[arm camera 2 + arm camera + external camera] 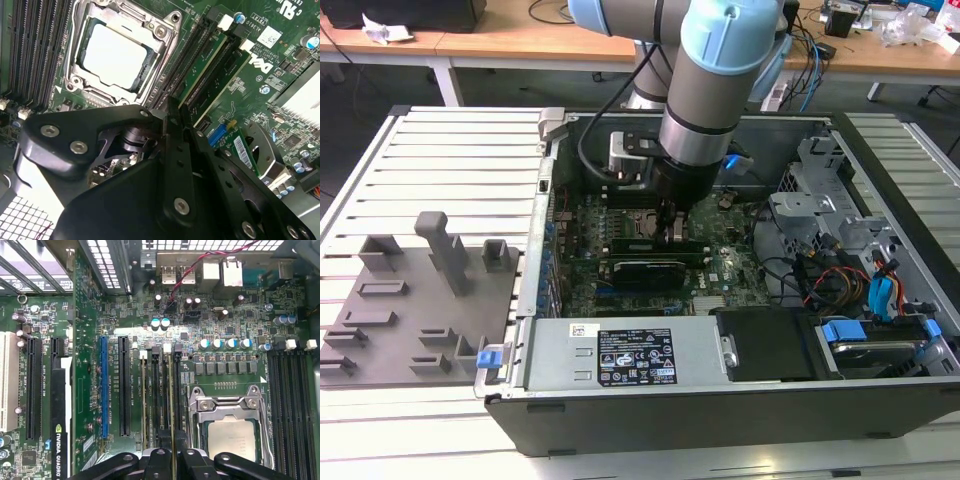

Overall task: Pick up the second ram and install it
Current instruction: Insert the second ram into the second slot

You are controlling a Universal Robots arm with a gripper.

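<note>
My gripper (675, 230) reaches down into the open computer case onto the green motherboard (725, 262). In both wrist views its black fingers (158, 458) stand close together over the memory slots beside the CPU socket (232, 435). The second ram (172, 395) is a slim green stick standing on edge in a slot. It runs straight out from between the fingertips (171, 106), and the gripper (174, 456) looks shut on its near end. The same stick (201, 64) lies along the slots beside the socket (114, 54). Another green stick (233, 67) sits in a neighbouring slot.
A grey plastic tray (410, 320) with upright blocks lies at the exterior view's left, outside the case. A graphics card (60, 440) lies along the motherboard beside the slots. The power supply (620, 355) fills the case front. Drive bays and cables (865, 285) crowd the exterior view's right.
</note>
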